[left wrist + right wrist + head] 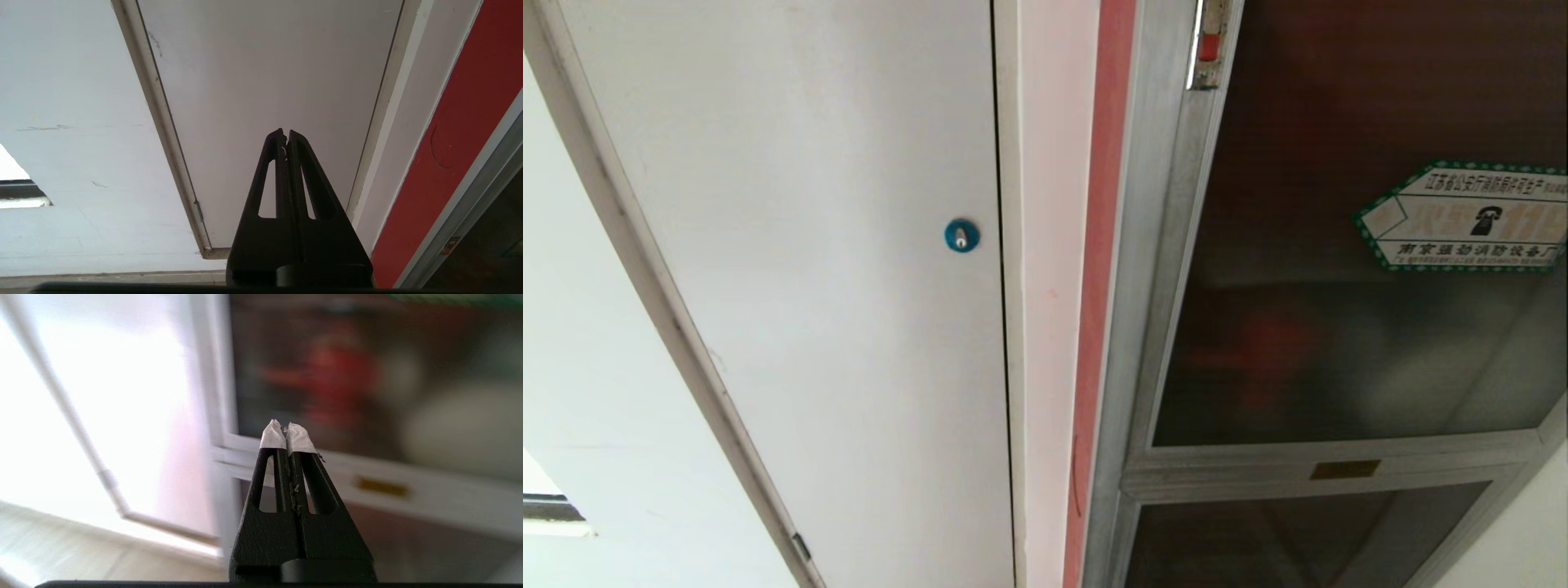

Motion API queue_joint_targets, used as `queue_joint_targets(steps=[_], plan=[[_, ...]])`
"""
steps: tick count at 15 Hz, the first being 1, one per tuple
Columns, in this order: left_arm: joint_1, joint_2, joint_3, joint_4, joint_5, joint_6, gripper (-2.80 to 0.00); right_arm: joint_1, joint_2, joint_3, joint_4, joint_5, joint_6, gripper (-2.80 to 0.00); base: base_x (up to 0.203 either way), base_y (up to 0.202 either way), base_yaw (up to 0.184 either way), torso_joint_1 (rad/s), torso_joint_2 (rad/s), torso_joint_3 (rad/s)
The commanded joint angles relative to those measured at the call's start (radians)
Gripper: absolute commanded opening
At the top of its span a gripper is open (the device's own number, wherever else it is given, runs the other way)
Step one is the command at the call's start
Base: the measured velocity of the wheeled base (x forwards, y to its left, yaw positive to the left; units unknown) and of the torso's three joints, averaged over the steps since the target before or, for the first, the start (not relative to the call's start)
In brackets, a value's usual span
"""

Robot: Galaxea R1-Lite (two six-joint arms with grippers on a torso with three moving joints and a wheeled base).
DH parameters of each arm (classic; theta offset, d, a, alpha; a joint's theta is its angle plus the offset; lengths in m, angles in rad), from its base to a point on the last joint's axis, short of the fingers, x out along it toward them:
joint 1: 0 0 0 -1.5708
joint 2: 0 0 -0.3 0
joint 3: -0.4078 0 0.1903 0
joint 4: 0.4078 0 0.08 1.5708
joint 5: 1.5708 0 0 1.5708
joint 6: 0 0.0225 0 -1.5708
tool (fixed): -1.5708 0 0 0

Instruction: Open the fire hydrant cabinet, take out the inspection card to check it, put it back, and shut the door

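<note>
Fingertips of the right gripper (287, 435), wrapped in white tape, are pressed together and hold nothing; they point toward the lower frame of the door (1347, 310), clear of it. That dark glass door is closed on the fire hydrant cabinet (1152, 245), its arrow sticker (1462, 216) facing out. Left gripper (285, 136) is likewise closed and empty, hanging before the plain white door (809, 245) with its blue lock (961, 235).
</note>
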Motion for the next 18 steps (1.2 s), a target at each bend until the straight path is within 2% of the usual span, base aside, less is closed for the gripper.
queue_joint_targets(steps=[1, 3, 4, 7, 9, 12, 14, 18], plan=[[0.0, 0.001, 0.007, 0.0, 0.0, 0.0, -2.8, 0.001, 0.258, -0.151, 0.002, 0.142, 0.0, -2.8, 0.0, 0.0, 0.0, 0.0, 0.0, 0.0], [0.0, 0.001, 0.008, -0.001, 0.0, 0.0, -2.8, 0.005, 0.411, -0.277, 0.004, 0.262, 0.0, -2.8, 0.0, 0.0, 0.0, 0.0, 0.0, 0.0], [0.0, 0.001, 0.008, -0.002, 0.0, 0.0, -2.8, 0.018, 0.483, -0.341, 0.005, 0.296, 0.001, -2.8, 0.0, 0.0, 0.0, 0.0, 0.0, 0.0], [0.0, 0.001, 0.008, 0.0, 0.0, 0.0, -2.8, 0.105, 0.7, -0.578, 0.045, 0.328, 0.005, -2.8, 0.0, 0.0, 0.0, 0.0, 0.0, 0.0], [0.0, 0.001, 0.006, 0.0, 0.0, 0.0, -2.8, 0.203, 0.834, -0.734, 0.085, 0.278, 0.008, -2.8, 0.0, 0.0, 0.0, 0.0, 0.0, 0.0], [0.0, 0.001, 0.008, 0.0, 0.0, 0.0, -2.8, 0.336, 0.986, -0.917, 0.105, 0.111, 0.009, -2.8, 0.0, 0.0, 0.0, 0.0, 0.0, 0.0], [0.0, 0.001, 0.008, 0.0, 0.0, 0.0, -2.8, 0.357, 1.045, -1.011, 0.108, 0.066, 0.008, -2.8, 0.0, 0.0, 0.0, 0.0, 0.0, 0.0], [0.0, 0.001, 0.008, 0.0, 0.0, 0.0, -2.8, 0.361, 1.154, -1.174, 0.114, 0.058, 0.006, -2.8, 0.0, 0.0, 0.0, 0.0, 0.0, 0.0]])
